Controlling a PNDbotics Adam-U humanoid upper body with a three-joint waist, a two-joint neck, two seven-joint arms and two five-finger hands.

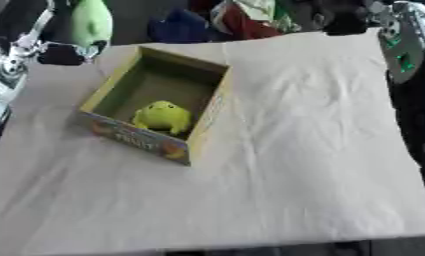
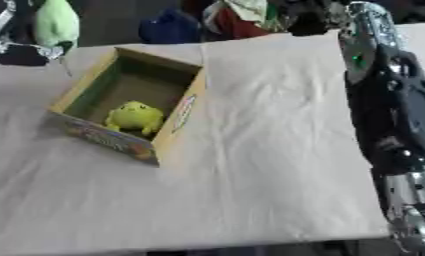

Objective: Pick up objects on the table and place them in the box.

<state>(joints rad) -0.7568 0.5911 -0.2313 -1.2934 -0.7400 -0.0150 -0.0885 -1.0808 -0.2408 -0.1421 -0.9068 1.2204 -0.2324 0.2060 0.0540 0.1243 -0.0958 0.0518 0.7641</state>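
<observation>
We see a yellow soft toy lying inside the cardboard box, near its front wall, so that piece is already placed. The box sits on the left part of the table, whose pale cloth carries nothing else that we can make out. A green toy is up at the far left corner, held between the left robot hand's fingers. The right arm runs along the right edge, its hand in view at the top.

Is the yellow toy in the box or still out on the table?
In. The yellow toy sits on the floor of the open box, near its front wall, with the box's walls around it on all sides.
</observation>
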